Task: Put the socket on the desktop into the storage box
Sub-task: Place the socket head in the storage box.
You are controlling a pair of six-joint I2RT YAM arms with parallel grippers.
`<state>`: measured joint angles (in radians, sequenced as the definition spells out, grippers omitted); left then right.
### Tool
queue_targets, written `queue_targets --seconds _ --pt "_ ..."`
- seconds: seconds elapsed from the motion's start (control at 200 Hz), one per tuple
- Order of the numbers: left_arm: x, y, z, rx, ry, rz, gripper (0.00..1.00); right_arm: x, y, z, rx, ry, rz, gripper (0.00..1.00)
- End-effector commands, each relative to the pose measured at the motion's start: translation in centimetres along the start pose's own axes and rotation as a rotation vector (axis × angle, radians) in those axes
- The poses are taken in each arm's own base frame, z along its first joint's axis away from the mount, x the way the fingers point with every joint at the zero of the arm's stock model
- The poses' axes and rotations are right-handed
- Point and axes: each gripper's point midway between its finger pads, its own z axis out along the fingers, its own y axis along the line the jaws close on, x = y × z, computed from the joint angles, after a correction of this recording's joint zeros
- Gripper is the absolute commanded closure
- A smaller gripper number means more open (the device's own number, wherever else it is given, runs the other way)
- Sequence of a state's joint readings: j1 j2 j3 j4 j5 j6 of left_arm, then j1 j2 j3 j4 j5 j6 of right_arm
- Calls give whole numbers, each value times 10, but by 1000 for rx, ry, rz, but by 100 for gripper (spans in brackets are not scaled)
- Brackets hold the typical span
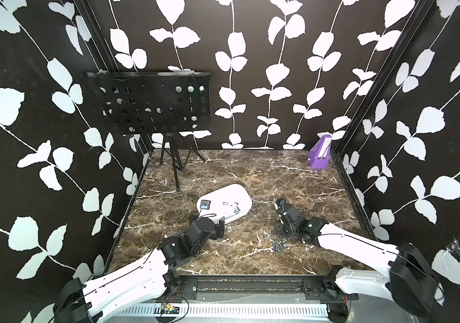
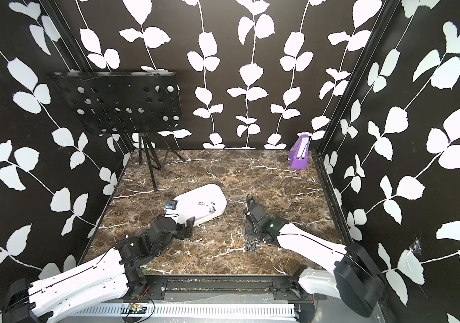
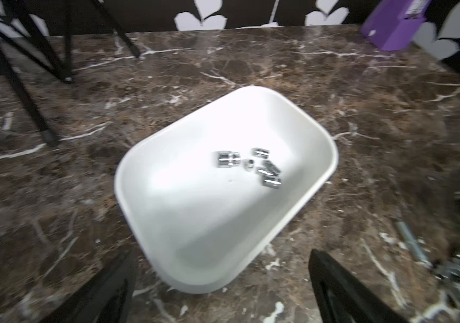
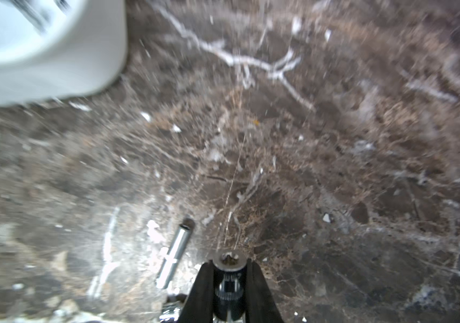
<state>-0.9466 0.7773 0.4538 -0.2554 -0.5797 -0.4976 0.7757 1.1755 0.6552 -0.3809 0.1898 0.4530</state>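
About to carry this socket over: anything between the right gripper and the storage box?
Nothing blocks it. Between the right gripper, shut on the socket, and the storage box is tabletop; one long metal piece lies flat beside the gripper. The left gripper is open at the box's near edge.

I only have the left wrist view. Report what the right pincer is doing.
Observer: In the right wrist view, the right pincer is shut on a dark socket, whose hollow end pokes out past the fingertips.
Operator: Tell me what lies next to it.
Observer: A long slim chrome socket lies on the marble table just beside that pincer, not gripped.
Operator: Give me the storage box's position from there.
Observer: In a top view, the storage box sits to the robot's left of that pincer, with bare table between them.
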Motion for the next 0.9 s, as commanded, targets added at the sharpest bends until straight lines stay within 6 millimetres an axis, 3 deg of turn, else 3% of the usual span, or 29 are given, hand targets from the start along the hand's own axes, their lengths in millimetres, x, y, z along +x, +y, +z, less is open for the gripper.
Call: queue_targets --seconds 0.0,0.125,0.24,0.365,0.435,0.46,0.67,0.76,0.895 --pt "-6 32 -10 -162 -27 -7 4 -33 17 -20 -72 -69 64 93" --pt "-9 31 -15 -123 -61 -38 3 -69 45 -28 -133 -102 80 94" --pt "-10 23 -17 -46 -106 -61 3 -100 78 -17 -167 -105 58 94" --pt "-12 13 -19 40 -136 -76 2 -130 112 5 -198 -89 44 93" --pt "-13 7 -21 75 -139 -75 2 -136 127 30 -194 -46 41 93" --pt "-13 5 -22 88 -135 -73 2 -148 136 32 -210 -53 42 93" --pt "-13 -3 -22 128 -128 -70 2 -167 166 77 -194 6 31 91" --pt "-13 -6 -21 142 -121 -67 2 -171 171 85 -179 15 28 81" --pt "-13 -10 -21 157 -113 -65 2 -178 172 78 -182 3 26 61"
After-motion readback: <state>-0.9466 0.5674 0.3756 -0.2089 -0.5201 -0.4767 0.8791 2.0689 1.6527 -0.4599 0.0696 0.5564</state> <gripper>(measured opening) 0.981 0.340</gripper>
